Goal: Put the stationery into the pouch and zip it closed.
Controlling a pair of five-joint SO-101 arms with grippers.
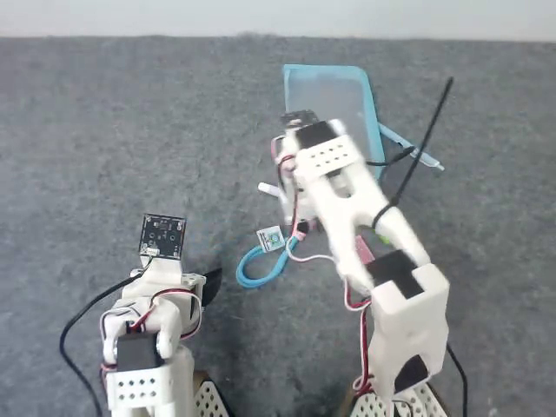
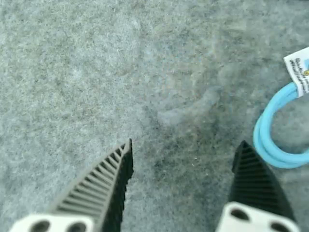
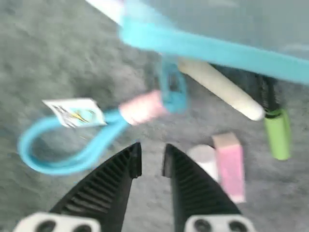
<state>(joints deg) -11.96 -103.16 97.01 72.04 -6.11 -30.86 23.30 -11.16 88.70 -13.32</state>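
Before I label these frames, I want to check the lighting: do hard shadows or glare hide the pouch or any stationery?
High view: soft, even light, no glare on the pouch; the right arm, not shadow, blocks its near end. Left wrist view: evenly lit carpet, blue loop plain. Right wrist view: slight shade under the pouch's edge by the green marker; pink eraser well lit.

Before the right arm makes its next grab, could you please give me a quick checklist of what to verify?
1. Right gripper empty, jaws slightly apart: ok.
2. Left gripper open, empty, above the carpet: ok.
3. Stationery inside the pouch: not ok; the pink eraser and white eraser lie outside.
4. White pen and green-capped marker at the pouch's edge, in or out: cannot tell.
5. Blue strap clear of the erasers: ok.
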